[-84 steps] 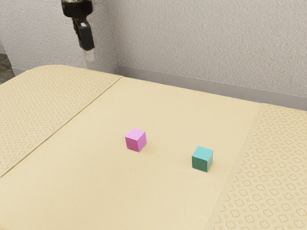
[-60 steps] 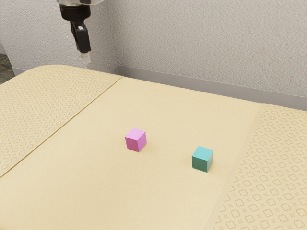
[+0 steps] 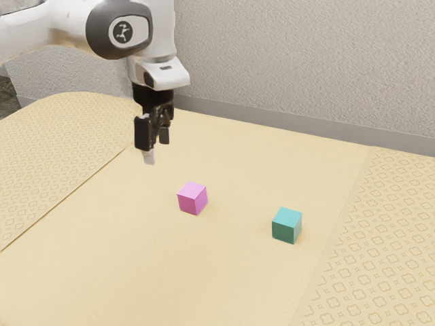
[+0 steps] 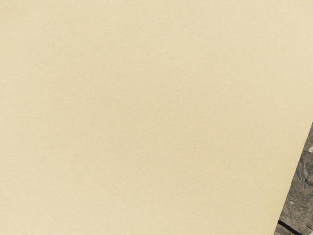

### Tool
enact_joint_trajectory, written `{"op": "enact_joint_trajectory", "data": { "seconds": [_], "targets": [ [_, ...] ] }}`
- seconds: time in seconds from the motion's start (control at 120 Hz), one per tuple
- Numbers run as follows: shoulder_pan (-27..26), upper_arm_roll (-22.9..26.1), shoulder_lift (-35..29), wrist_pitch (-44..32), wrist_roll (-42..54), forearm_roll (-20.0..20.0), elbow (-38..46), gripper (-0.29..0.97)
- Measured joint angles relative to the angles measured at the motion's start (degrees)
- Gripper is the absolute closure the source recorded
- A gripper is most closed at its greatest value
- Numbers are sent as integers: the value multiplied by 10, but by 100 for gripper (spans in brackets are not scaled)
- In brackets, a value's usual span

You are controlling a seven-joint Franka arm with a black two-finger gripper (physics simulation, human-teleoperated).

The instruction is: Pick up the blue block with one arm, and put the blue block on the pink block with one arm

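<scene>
Above the table (image 3: 224, 156), left of the pink block (image 3: 192, 197), your gripper (image 3: 153, 151) has dropped closer, grip unreadable, blue block (image 3: 287, 225) untouched.

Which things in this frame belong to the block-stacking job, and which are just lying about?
Belongs to the job:
blue block
pink block
gripper, in the air, apart from both blocks

Just surroundings:
table, which both blocks sit on
wall

I've got a tan table (image 3: 258, 156) here with the pink block (image 3: 192, 198) and blue block (image 3: 287, 225) sitting on it, near each other, not touching.
</scene>
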State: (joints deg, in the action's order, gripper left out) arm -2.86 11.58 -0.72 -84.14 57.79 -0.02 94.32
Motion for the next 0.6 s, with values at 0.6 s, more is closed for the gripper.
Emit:
{"op": "enact_joint_trajectory", "data": {
  "seconds": [0.6],
  "targets": [
    [-86,-6,221,-203,115,4,-96,0]
  ]
}}
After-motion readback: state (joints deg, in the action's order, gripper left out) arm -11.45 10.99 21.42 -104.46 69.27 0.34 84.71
